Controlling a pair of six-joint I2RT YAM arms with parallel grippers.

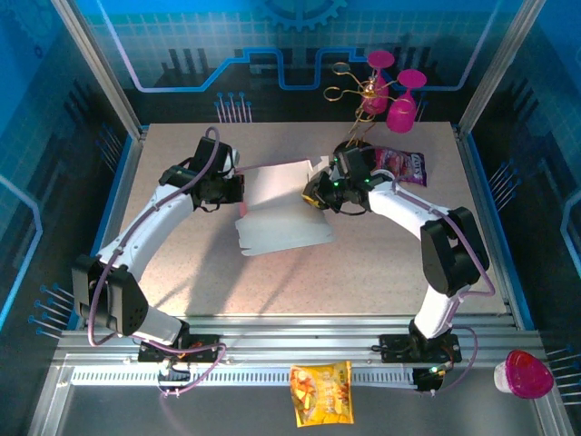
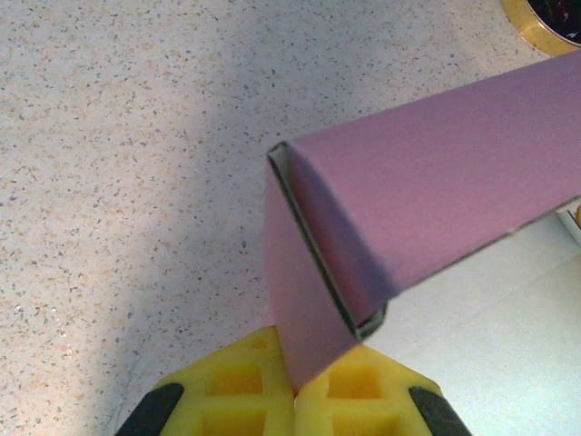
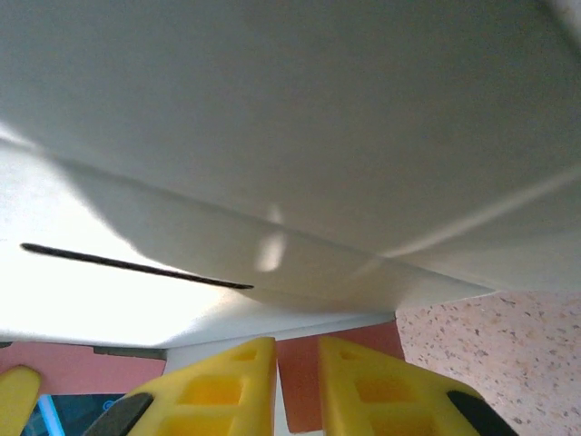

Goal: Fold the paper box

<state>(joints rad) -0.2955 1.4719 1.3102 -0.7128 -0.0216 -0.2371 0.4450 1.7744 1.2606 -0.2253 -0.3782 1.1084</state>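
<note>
The paper box [image 1: 281,213] lies partly folded at the middle of the table, its pale inside facing up and one panel raised. My left gripper [image 1: 238,188] is at the box's left edge. In the left wrist view its yellow fingers [image 2: 241,386] are shut on a pink flap of the paper box [image 2: 436,182], which stands up as a folded wall. My right gripper [image 1: 313,193] is at the box's right edge. In the right wrist view a pink flap sits beyond its slightly parted yellow fingers [image 3: 363,386], under the pale panel of the paper box [image 3: 272,136].
A glossy pink snack bag [image 1: 404,165] lies just behind the right gripper. Magenta goblets [image 1: 399,100] and a gold wire stand [image 1: 349,82] are at the back. An orange snack bag [image 1: 320,392] and a pink-and-white object [image 1: 525,374] rest near the front rail.
</note>
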